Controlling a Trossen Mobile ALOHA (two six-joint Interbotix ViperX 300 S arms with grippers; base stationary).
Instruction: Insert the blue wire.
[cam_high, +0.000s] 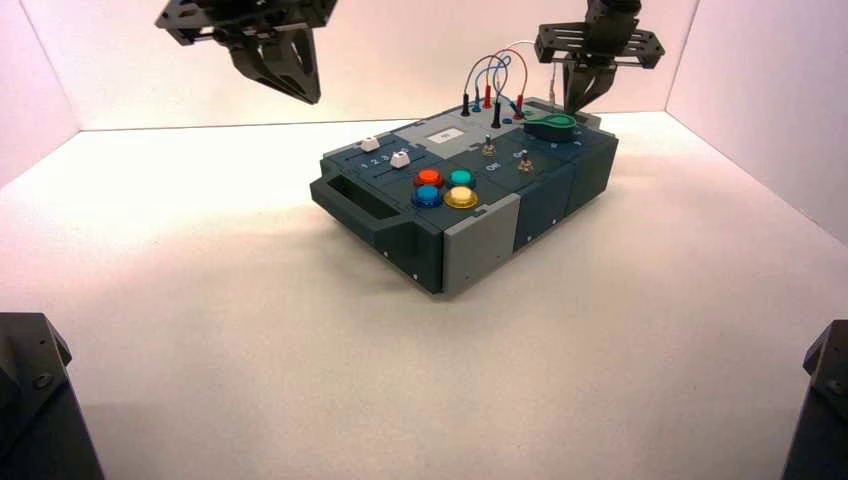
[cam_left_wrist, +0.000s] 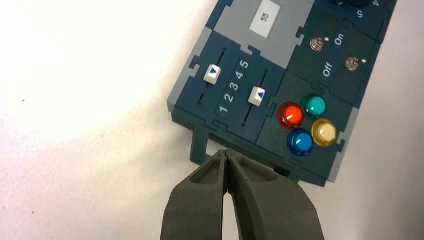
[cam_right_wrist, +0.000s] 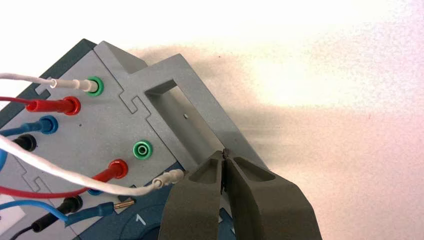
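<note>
The blue wire (cam_right_wrist: 30, 207) arches over the grey socket panel (cam_right_wrist: 107, 127) at the box's far end. One blue plug (cam_right_wrist: 46, 124) sits in a blue socket. Its other blue plug (cam_right_wrist: 95, 210) lies loose on the panel with its bare pin showing, beside a partly hidden blue socket (cam_right_wrist: 95, 192). My right gripper (cam_right_wrist: 224, 152) is shut and empty, hovering above the grey handle (cam_right_wrist: 200, 107) beside the sockets, a short way from the loose plug. My left gripper (cam_left_wrist: 227, 152) is shut and empty, raised over the box's handle end by the sliders.
The red wire (cam_right_wrist: 65, 105) has both plugs seated. A white wire has one plug in a green socket (cam_right_wrist: 93, 86), while its loose end (cam_right_wrist: 168, 178) lies beside my right fingers; a second green socket (cam_right_wrist: 143, 149) is empty. Black plugs, a green knob (cam_high: 550, 124), toggles and four buttons (cam_high: 445, 188) share the box.
</note>
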